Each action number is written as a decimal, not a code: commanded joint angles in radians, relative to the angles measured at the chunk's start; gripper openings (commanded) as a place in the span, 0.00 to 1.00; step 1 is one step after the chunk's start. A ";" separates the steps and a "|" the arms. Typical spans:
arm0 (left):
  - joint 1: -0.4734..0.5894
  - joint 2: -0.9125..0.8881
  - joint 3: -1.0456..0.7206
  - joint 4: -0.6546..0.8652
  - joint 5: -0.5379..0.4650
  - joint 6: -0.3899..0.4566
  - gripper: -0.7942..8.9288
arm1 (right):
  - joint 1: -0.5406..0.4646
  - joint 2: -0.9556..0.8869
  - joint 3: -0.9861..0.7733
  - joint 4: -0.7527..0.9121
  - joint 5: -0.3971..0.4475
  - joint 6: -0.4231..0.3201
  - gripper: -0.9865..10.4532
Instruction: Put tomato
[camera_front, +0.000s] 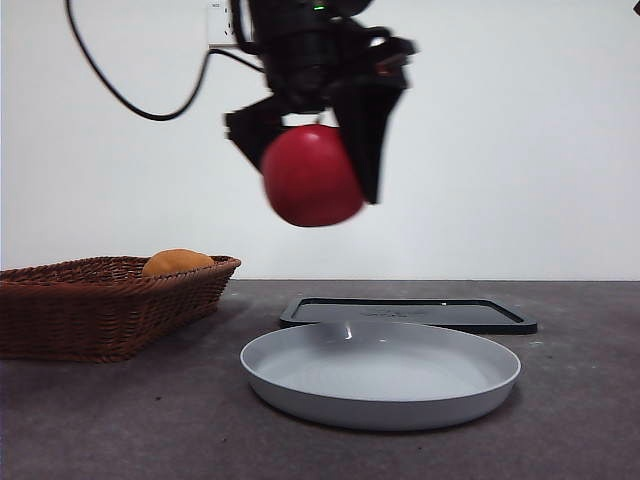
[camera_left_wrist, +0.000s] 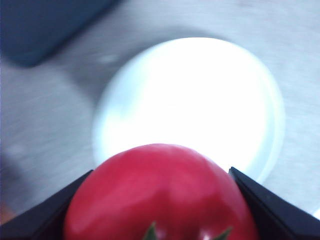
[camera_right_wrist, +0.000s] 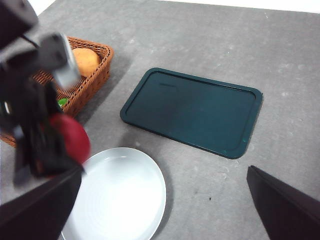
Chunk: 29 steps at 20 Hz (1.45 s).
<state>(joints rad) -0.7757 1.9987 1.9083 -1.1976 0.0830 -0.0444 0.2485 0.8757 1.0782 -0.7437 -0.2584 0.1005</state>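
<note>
The glossy red tomato (camera_front: 312, 178) hangs in the air, with my left gripper (camera_front: 306, 152) shut on it from both sides. In the left wrist view the tomato (camera_left_wrist: 160, 195) fills the space between the black jaws, its green stem showing, and the white plate (camera_left_wrist: 200, 100) lies below it. The plate (camera_front: 380, 410) rests on the table at the front middle, slightly right of the tomato. My right gripper (camera_right_wrist: 165, 172) is open and holds nothing. It hovers high over the table and sees the tomato (camera_right_wrist: 72, 137) above the plate's (camera_right_wrist: 125, 200) edge.
A wicker basket (camera_front: 100, 310) at the left holds an orange-yellow fruit (camera_front: 177, 262). A dark flat rectangular tray (camera_front: 410, 312) lies behind the plate. A black cable hangs at the upper left.
</note>
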 joint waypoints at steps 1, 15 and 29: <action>-0.053 0.073 0.010 0.025 0.004 -0.020 0.37 | 0.005 0.005 0.022 0.010 -0.003 -0.008 0.70; -0.101 0.255 0.010 0.084 0.002 -0.020 0.37 | 0.005 0.005 0.022 0.009 -0.003 -0.008 0.70; 0.021 0.248 0.194 -0.089 0.003 -0.008 0.79 | 0.005 0.005 0.022 0.009 -0.003 -0.008 0.70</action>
<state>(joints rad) -0.7452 2.2337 2.0689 -1.2873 0.0830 -0.0620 0.2485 0.8757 1.0782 -0.7437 -0.2600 0.1005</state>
